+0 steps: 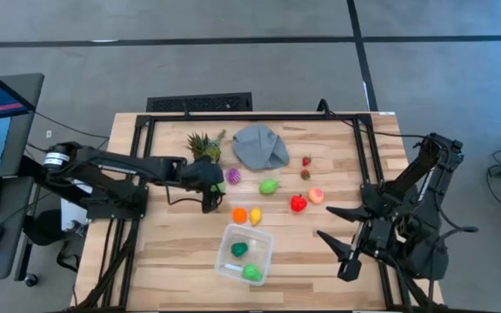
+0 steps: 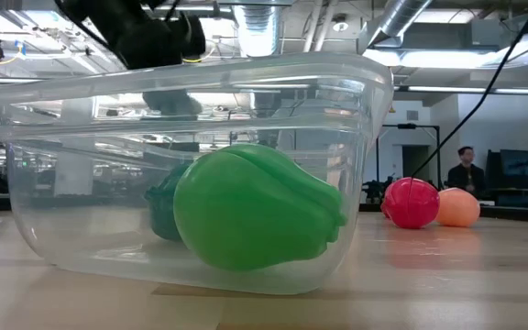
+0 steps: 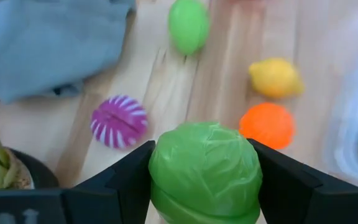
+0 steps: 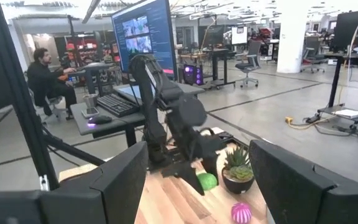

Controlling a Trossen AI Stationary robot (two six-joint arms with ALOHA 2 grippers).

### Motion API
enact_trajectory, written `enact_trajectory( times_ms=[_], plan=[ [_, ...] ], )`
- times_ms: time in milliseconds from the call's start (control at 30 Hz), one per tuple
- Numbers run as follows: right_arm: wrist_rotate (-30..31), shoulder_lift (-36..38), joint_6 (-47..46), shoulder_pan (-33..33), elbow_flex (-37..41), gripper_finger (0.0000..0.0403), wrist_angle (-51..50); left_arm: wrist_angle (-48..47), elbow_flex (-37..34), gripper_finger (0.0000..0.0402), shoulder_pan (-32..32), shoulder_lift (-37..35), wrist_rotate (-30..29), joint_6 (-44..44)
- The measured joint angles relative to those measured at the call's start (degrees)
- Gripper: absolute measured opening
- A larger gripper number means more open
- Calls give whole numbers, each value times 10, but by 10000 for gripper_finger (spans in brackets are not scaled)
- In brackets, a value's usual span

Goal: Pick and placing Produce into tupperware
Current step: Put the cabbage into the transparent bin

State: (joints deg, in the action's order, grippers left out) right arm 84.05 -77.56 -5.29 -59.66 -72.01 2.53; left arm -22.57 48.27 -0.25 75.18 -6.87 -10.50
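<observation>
Green cabbage (image 3: 204, 171) sits clamped between the left fingers (image 3: 132, 180), above the worktop (image 1: 320, 252) beside the purple toy (image 3: 119, 120). Nearer, the clear container (image 1: 245, 253) holds two green pieces. Right fingers (image 1: 344, 235) wait spread and empty.

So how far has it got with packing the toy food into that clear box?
Two green pieces already lie in the tupperware. The left gripper is shut on a green cabbage-like toy, not yet over the box. Still on the table: the orange, lemon, purple piece, green one, red pepper, peach and two strawberries. The right gripper waits, open.
</observation>
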Motion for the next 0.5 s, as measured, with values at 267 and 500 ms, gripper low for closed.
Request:
enact_trajectory(
  times_ms=[267,500],
  plan=[
    [0,0,-125,0,0,305,-124,31,0,220,-63,-35,-45,-37],
    [-2,0,-350,0,0,305,-327,47,0,222,-117,-38,-80,-72]
  ],
)
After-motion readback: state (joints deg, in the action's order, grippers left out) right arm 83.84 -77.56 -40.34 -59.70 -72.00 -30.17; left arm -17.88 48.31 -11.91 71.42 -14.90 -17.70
